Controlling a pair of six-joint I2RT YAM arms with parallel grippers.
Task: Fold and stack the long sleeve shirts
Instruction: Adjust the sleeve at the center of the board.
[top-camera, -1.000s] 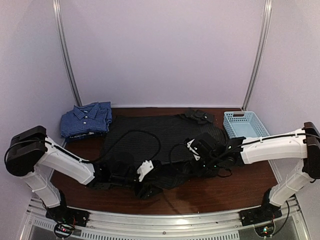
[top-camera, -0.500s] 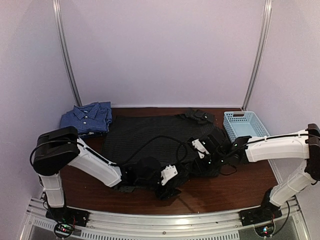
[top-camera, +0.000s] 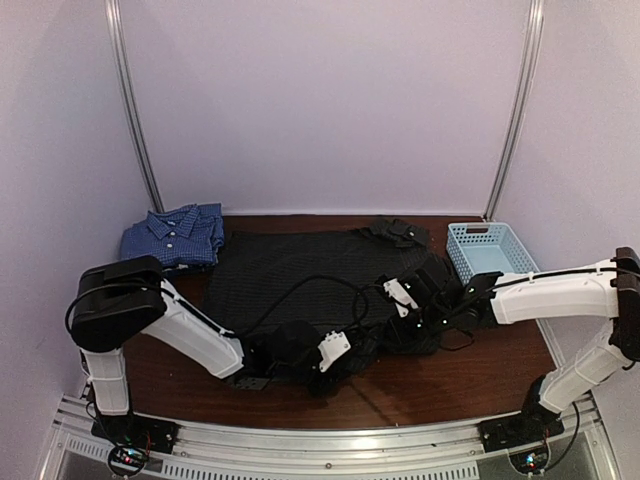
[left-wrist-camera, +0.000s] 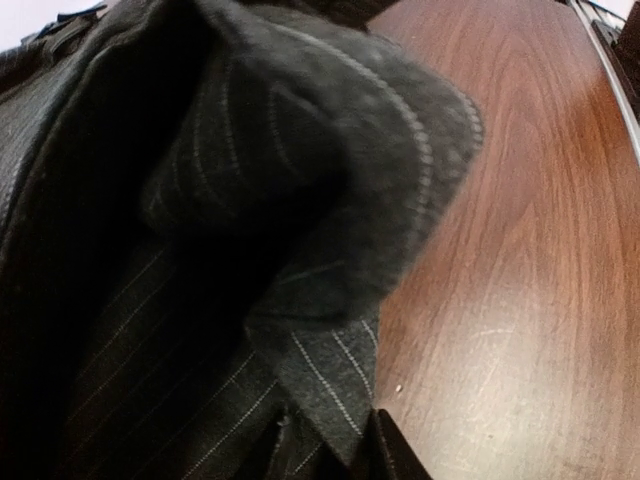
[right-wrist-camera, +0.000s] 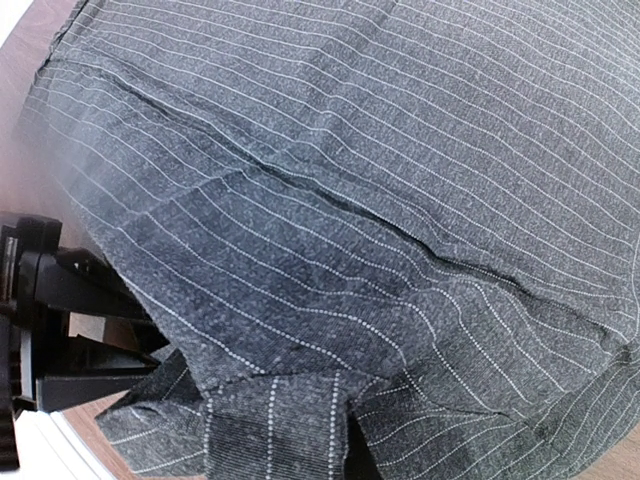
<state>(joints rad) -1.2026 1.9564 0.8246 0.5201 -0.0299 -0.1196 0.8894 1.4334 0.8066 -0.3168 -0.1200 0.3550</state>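
Left gripper (top-camera: 320, 365) has barely moved since half a second ago, and the right gripper (top-camera: 405, 325) has hardly budged. Both are clamped on the black shirt (top-camera: 290, 265), bunching its near hem up off the wood. The rest of it lies spread mid-table. The blue shirt (top-camera: 172, 238) sits folded far left, and the basket (top-camera: 490, 248) far right.

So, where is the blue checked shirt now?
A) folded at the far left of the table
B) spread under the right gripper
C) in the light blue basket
A: the blue checked shirt lies folded at the far left of the table, away from the light blue basket.
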